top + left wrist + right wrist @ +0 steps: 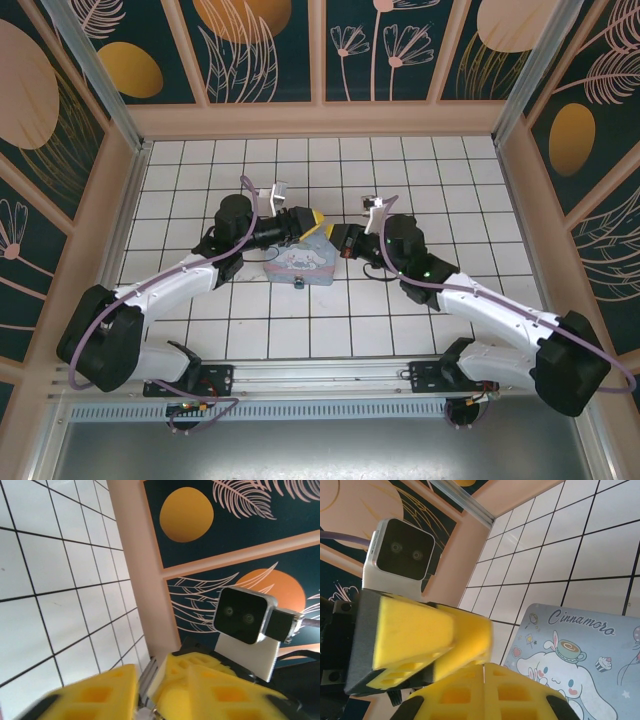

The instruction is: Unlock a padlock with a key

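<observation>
Student: Which step is shown?

Tutor: Key handling, by my reading, before any contact with the lock. Both arms meet tip to tip above the tin (300, 262), centre of the top view.

Student: State of the right gripper (483, 695)?

Tutor: Bottom of its wrist view: pads pressed together. A thin pale sliver stands out of the seam, and I take it for the key (483, 672).

Student: And the left gripper (145, 692)?

Tutor: Bottom of its wrist view: jaws narrowly apart, with a grey strip (147, 680) in the gap. Whether they clamp it cannot be told. In the right wrist view, one of its fingers (445, 635) ends just above the sliver.

Student: Where is the padlock (298, 283)?

Tutor: Probably the small dark thing touching the tin's lower edge, just below centre of the top view. It is too small to be sure. It lies apart from both grippers.

Student: What does the next move call for?

Tutor: A firm hold on the key's head with the blade left free. The blade must then be brought down to the keyhole and lined up with it, while the other gripper steadies the padlock body.
</observation>
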`<state>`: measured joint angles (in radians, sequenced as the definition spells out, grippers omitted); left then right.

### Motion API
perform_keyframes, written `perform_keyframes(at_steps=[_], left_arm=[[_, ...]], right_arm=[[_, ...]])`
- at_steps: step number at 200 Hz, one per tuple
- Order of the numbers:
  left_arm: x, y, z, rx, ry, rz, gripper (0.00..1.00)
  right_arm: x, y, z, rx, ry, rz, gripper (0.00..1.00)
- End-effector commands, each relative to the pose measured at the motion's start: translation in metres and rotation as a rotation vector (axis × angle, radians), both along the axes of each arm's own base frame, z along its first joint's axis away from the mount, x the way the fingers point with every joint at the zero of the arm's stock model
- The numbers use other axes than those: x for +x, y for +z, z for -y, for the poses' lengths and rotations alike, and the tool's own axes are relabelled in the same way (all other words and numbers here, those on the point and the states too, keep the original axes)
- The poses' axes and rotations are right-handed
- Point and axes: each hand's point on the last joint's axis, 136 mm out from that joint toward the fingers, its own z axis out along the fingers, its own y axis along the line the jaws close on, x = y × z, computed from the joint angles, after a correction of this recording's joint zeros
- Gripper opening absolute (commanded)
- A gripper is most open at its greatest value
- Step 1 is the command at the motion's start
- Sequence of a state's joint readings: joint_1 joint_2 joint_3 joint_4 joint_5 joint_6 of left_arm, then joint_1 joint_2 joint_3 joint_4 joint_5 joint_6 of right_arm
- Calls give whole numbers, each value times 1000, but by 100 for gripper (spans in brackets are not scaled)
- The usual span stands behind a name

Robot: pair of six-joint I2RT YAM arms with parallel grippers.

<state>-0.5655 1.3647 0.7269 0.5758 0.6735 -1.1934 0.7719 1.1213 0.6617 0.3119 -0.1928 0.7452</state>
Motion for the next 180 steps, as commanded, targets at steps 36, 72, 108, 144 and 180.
perform_keyframes(at_steps=[36, 72, 108, 144, 180], left_arm=[[1, -16, -3, 2, 54, -25, 0], [9, -24, -15, 30, 152, -62, 22], [5, -18, -19, -52, 169, -128, 70], [1, -17, -25, -96, 198, -176, 81], [2, -21, -43, -20, 293, -159, 85]], right_arm=[[7, -2, -3, 36, -16, -6, 0], [9, -1, 1, 42, -40, -10, 0], [11, 12, 6, 81, -72, -1, 0], [20, 4, 6, 62, -116, -29, 0], [27, -26, 1, 4, -146, -73, 0]])
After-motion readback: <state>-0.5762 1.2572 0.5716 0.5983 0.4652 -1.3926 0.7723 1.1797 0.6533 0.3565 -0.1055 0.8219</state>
